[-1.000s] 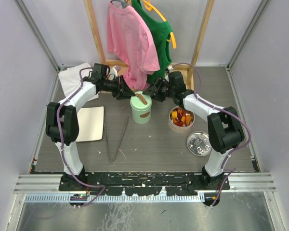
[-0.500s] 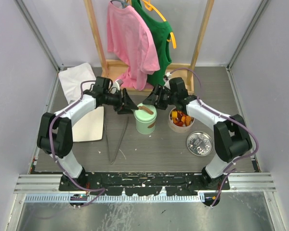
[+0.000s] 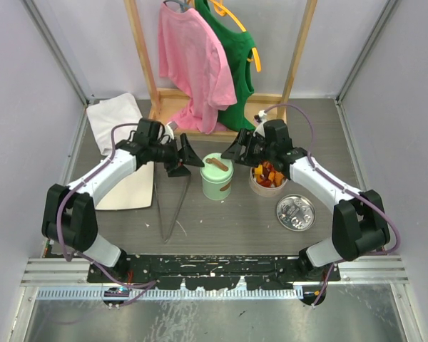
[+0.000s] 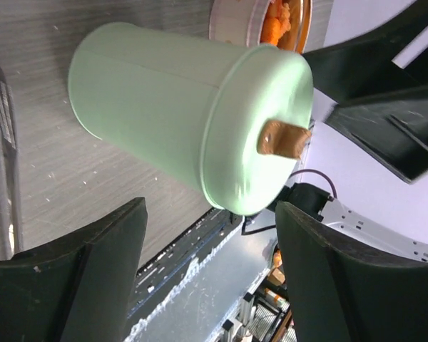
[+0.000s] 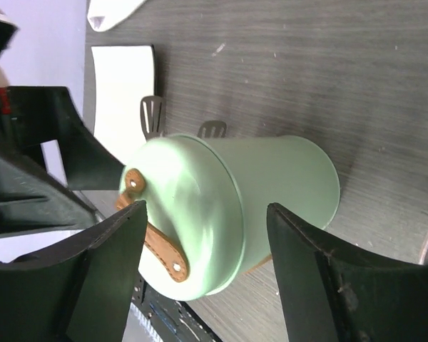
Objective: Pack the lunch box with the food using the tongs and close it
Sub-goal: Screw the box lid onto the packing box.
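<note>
The lunch box (image 3: pixel 217 178) is a pale green round canister with its lid on and a brown strap handle (image 3: pixel 216 163), standing upright mid-table. My left gripper (image 3: pixel 195 161) is open just left of the lid, clear of it; the lunch box (image 4: pixel 178 114) shows beyond its fingers (image 4: pixel 100 278). My right gripper (image 3: pixel 230 152) is open at the lid's right; the lunch box (image 5: pixel 257 206) shows beyond its fingers too. The food (image 3: pixel 269 173), orange and red pieces, fills a round bowl right of the box. The tongs (image 3: pixel 172 204) lie flat to the left.
A round metal dish (image 3: pixel 295 212) lies near right of the bowl. A white mat (image 3: pixel 128 189) and a white cloth (image 3: pixel 113 117) lie at the left. A wooden rack with a pink shirt (image 3: pixel 194 64) and a green shirt (image 3: pixel 237 60) stands behind.
The lunch box came a little nearer and to the right between both grippers. Both grippers have opened and drawn back from its lid.
</note>
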`<state>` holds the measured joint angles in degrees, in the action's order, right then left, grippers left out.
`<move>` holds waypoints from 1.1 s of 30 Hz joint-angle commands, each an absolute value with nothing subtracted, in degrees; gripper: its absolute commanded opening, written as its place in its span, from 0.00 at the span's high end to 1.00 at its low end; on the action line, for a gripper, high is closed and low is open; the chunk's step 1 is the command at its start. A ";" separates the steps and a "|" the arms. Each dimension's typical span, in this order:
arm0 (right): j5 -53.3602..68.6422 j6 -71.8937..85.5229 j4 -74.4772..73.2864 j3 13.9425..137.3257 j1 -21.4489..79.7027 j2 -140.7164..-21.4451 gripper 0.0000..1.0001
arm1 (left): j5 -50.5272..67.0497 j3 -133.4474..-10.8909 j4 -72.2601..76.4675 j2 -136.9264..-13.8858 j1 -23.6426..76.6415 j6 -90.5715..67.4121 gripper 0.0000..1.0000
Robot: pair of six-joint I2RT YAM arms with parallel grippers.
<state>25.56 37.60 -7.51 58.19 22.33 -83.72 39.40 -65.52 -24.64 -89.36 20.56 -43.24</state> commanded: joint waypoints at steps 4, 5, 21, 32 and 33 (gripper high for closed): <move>28.13 37.54 -7.74 54.18 22.39 -82.35 0.38 | 35.93 -62.88 -22.59 -86.14 25.47 -45.22 0.28; 27.68 37.45 -8.43 53.85 22.41 -82.35 0.39 | 34.75 -62.44 -22.59 -86.47 25.82 -45.90 0.30; 28.40 41.47 -3.90 40.16 22.76 -77.97 0.61 | 18.57 -52.89 -24.83 -87.61 26.89 -48.78 0.66; 26.83 39.80 -6.42 41.77 24.34 -74.81 0.48 | 18.16 -57.56 -28.52 -88.92 21.84 -45.02 0.67; 24.55 38.57 -8.04 42.96 24.33 -73.54 0.43 | 18.63 -58.31 -28.76 -88.76 21.28 -44.40 0.66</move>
